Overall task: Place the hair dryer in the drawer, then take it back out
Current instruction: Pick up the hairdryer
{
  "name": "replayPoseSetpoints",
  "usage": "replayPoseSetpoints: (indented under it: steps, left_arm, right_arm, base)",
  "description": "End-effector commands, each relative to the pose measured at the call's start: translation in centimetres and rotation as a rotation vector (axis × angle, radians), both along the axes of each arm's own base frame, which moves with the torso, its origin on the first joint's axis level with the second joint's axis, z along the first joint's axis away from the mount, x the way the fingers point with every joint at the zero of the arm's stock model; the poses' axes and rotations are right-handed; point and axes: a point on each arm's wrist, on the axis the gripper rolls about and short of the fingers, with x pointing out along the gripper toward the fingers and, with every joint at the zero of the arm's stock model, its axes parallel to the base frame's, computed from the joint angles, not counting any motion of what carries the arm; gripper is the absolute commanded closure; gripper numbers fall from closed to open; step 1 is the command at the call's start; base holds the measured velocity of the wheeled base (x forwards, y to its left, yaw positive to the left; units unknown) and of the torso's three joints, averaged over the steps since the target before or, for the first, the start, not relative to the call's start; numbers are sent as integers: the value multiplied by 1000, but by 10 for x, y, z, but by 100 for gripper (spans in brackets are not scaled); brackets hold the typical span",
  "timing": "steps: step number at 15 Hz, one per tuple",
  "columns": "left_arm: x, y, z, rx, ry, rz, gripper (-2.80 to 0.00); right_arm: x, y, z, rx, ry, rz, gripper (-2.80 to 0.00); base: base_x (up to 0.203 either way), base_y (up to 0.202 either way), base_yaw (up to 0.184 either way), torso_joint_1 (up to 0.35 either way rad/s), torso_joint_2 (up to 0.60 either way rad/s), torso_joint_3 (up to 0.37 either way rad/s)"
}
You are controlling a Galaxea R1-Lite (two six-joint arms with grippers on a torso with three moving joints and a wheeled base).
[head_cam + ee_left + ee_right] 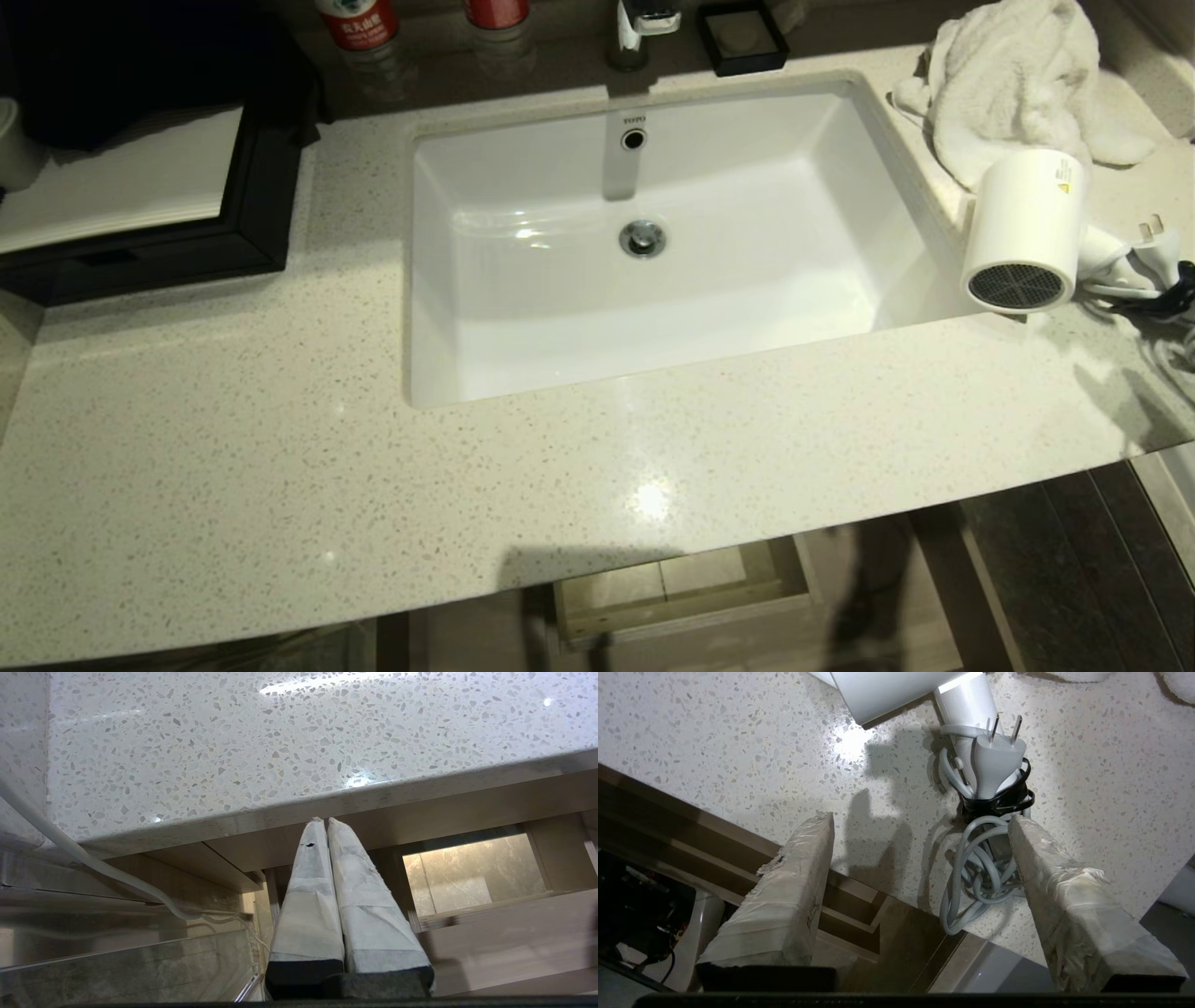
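Hair dryer (1024, 229) lies on the counter (373, 485) beside the towel (1013, 75); right gripper (920, 826) jaws spread empty, left gripper (327, 826) jaws closed.

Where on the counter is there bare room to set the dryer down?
The wide front strip of the counter between the sink and the near edge is bare. The right end is crowded: hair dryer, its cord, and towel.
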Motion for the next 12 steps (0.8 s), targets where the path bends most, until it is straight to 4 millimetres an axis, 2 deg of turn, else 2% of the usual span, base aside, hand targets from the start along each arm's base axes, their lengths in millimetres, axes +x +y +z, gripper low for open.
replayPoseSetpoints:
  steps: [1, 7, 12]
  left_arm:
    - [0, 0, 0, 0, 1, 0, 0]
    - [0, 0, 0, 0, 1, 0, 0]
    - [0, 0, 0, 0, 1, 0, 0]
  right_arm:
    - [23, -19, -2, -40, 50, 41, -280]
    - [51, -45, -13, -155, 99, 126, -280]
    - [71, -57, -24, -151, 124, 215, -280]
  base:
    - [0, 0, 0, 0, 0, 0]
    - [0, 0, 0, 0, 0, 0]
    - [0, 0, 0, 0, 0, 0]
